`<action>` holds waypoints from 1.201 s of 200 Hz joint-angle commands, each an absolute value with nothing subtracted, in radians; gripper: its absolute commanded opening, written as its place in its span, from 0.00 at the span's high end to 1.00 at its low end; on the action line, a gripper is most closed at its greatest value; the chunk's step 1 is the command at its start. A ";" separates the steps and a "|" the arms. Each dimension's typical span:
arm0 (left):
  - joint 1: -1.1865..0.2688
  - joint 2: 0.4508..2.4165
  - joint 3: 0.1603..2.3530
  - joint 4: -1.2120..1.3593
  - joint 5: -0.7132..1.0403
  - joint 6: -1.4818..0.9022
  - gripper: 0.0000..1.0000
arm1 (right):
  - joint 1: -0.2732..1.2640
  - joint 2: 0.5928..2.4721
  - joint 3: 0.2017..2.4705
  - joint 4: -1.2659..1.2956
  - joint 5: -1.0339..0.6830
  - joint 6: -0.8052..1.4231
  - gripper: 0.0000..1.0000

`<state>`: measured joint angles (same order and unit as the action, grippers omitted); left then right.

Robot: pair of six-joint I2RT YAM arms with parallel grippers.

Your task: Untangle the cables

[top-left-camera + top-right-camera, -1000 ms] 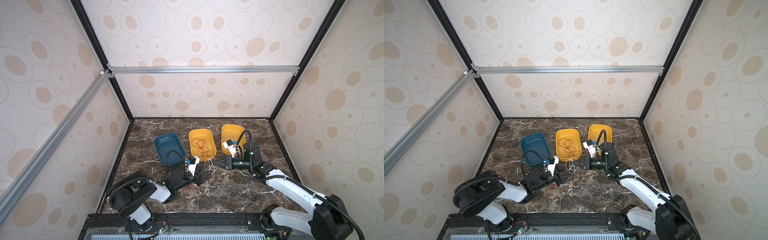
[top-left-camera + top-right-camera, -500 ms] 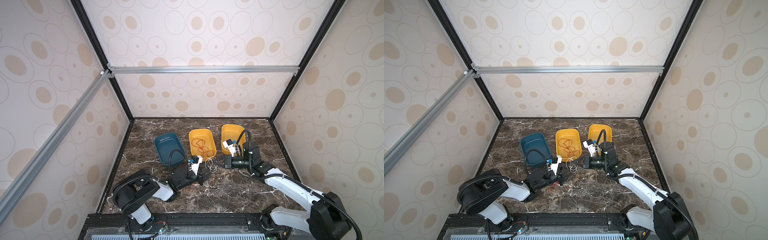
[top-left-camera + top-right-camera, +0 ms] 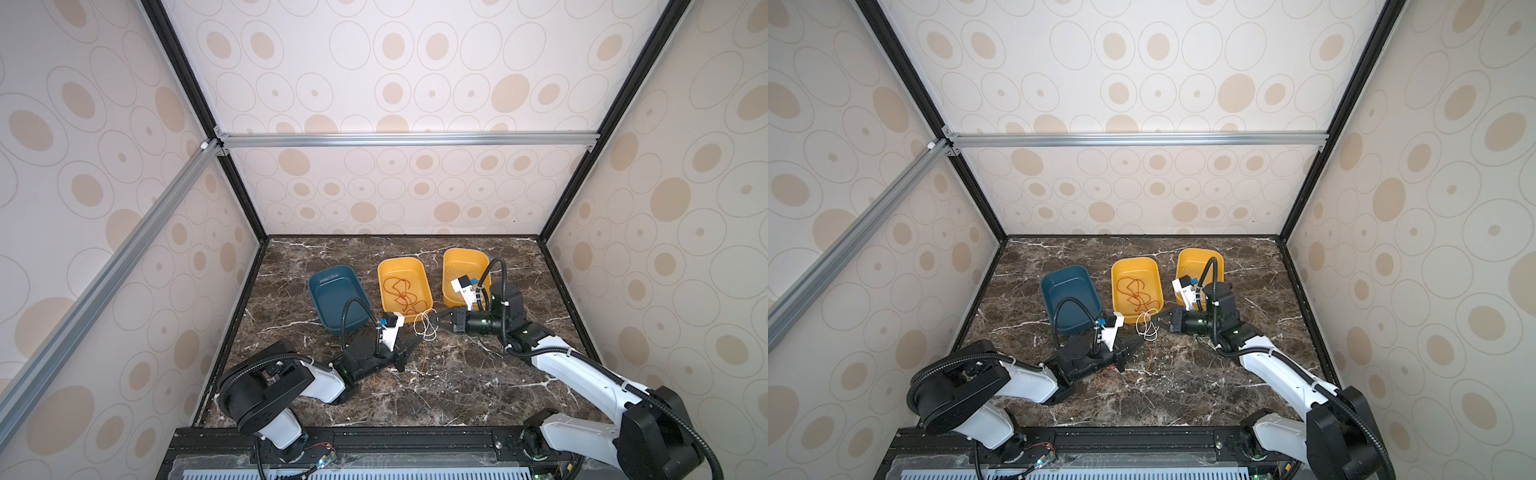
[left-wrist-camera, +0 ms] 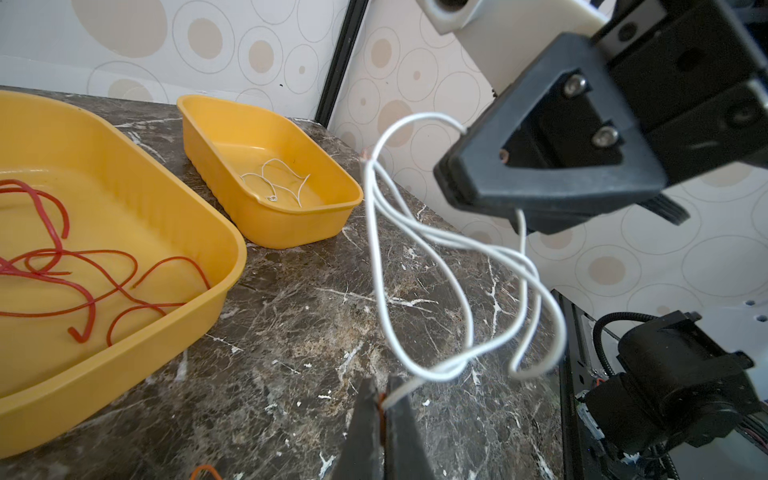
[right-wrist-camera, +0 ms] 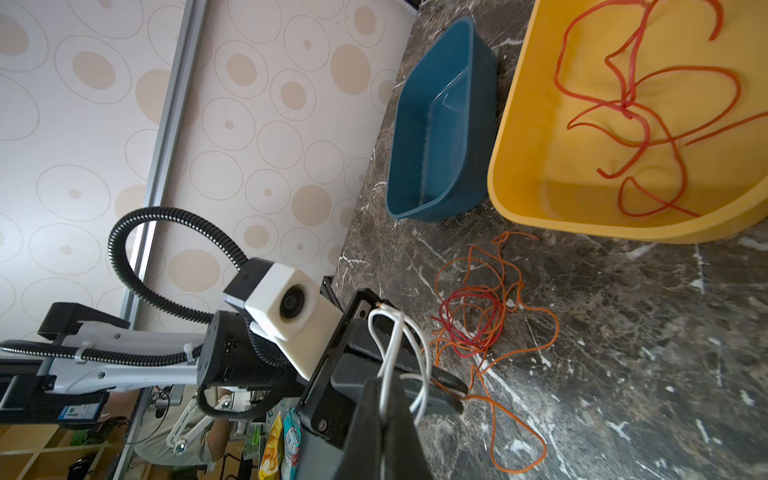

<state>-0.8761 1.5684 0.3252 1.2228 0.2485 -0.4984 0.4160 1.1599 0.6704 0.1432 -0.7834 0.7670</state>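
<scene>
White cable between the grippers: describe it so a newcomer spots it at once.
On the marble table, just in front of the middle yellow tray, a thin white cable hangs in loose loops between the left gripper and right gripper, both shut on it. Unlike the orange-red tangle lying nearby, it is white and lifted.

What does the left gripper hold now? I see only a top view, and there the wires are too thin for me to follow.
Observer: In the left wrist view, the left gripper is shut on one end of the white cable.
Operator: Does the right gripper hold the same cable?
Observer: Yes. The right wrist view shows it pinched in the shut right gripper.
Operator: What is the orange thing beside the left arm?
Observer: It is a tangle of red and orange cables, lying on the table.
</scene>
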 commanded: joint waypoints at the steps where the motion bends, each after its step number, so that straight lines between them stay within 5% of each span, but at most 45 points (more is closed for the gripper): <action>1: -0.884 1.541 0.310 1.208 0.234 -0.480 1.00 | 0.386 1.116 0.639 0.178 -0.749 0.798 1.00; 131: -0.884 1.423 0.273 0.942 0.130 -0.443 1.00 | 0.342 0.901 0.621 -0.188 -0.267 0.596 1.00; 174: -0.884 1.404 0.274 0.901 0.169 -0.432 1.00 | 0.342 0.934 0.607 -0.090 -0.451 0.607 0.99; 215: -0.882 1.404 0.285 0.835 0.158 -0.431 0.90 | 0.342 0.943 0.595 -0.052 -0.497 0.629 0.99; 240: -0.882 1.387 0.313 0.767 0.144 -0.421 0.61 | 0.342 0.952 0.604 -0.032 -0.562 0.638 0.99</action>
